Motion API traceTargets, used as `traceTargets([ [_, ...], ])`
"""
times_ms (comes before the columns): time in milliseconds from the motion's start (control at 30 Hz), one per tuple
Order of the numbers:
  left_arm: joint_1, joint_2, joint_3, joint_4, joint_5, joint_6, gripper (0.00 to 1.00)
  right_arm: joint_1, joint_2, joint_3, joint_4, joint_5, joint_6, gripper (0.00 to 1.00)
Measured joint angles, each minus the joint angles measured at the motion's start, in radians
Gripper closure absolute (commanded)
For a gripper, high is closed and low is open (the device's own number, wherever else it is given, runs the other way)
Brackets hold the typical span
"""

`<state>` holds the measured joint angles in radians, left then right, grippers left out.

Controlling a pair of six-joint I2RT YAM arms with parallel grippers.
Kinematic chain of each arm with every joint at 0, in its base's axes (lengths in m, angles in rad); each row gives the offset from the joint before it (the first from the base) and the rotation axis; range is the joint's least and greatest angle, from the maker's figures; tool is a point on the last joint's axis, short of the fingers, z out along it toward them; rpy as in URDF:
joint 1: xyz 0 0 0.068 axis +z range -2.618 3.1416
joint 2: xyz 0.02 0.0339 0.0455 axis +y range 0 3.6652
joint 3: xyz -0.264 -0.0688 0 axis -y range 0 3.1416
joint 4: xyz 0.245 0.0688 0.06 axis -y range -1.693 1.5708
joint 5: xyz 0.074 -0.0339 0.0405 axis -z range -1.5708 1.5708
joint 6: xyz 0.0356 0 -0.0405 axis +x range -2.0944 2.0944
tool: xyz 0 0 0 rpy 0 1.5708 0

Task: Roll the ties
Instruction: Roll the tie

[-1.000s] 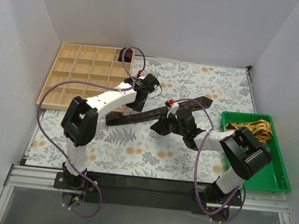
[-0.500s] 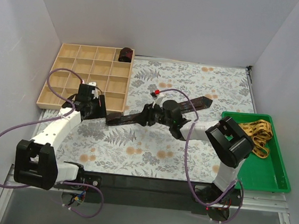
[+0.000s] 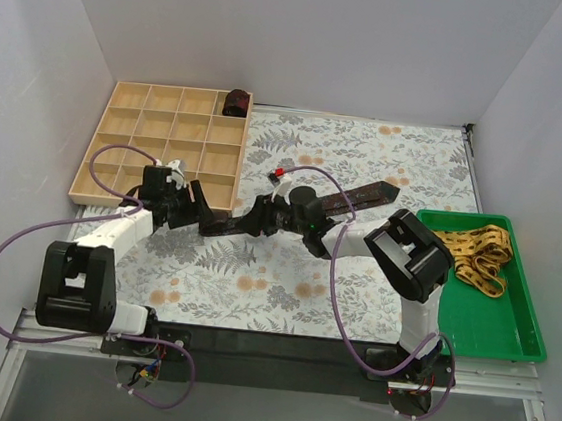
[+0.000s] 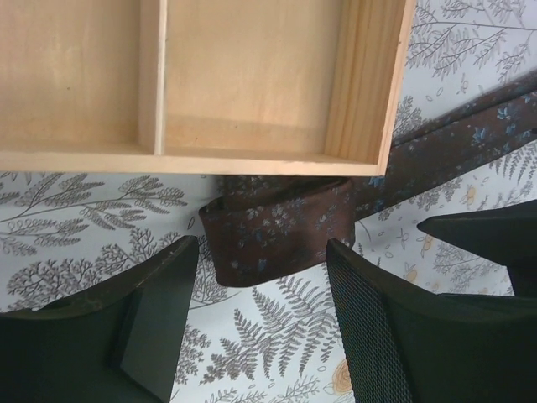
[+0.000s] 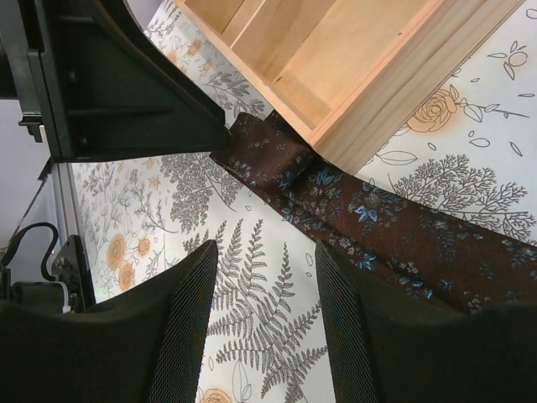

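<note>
A dark tie [image 3: 373,194] lies slantwise across the floral mat [image 3: 368,149], its folded left end hard against the near right corner of the wooden tray [image 3: 159,125], which crowds both arms. The left gripper [image 4: 260,248] stands open astride that fold, and the right gripper [image 5: 264,260], jaws also parted and empty, hangs just right of it. A rolled tie [image 3: 237,101] sits in the tray's far right compartment; a yellow tie [image 3: 478,253] lies in the green bin [image 3: 509,335] at right.
</note>
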<state>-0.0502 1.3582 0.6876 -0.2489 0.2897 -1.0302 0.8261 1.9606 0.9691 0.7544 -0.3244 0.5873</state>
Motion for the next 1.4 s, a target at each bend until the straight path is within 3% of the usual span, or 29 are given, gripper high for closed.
traceTargets([
  [367,0.0,0.061,-0.04,0.067,0.024,-0.05,0.45,0.0,0.011,0.003,0.027,-0.009,0.012,0.52],
  [633,-0.02,0.09,-0.053,0.093,0.011,-0.092,0.55,0.0,0.01,-0.019,0.043,-0.011,0.011,0.52],
  [1033,-0.136,0.126,-0.051,0.17,-0.065,-0.264,0.57,-0.003,0.005,-0.051,0.043,-0.01,-0.014,0.52],
  [1400,-0.325,0.136,-0.05,0.194,-0.145,-0.487,0.55,-0.079,-0.048,-0.121,0.035,0.042,-0.02,0.53],
])
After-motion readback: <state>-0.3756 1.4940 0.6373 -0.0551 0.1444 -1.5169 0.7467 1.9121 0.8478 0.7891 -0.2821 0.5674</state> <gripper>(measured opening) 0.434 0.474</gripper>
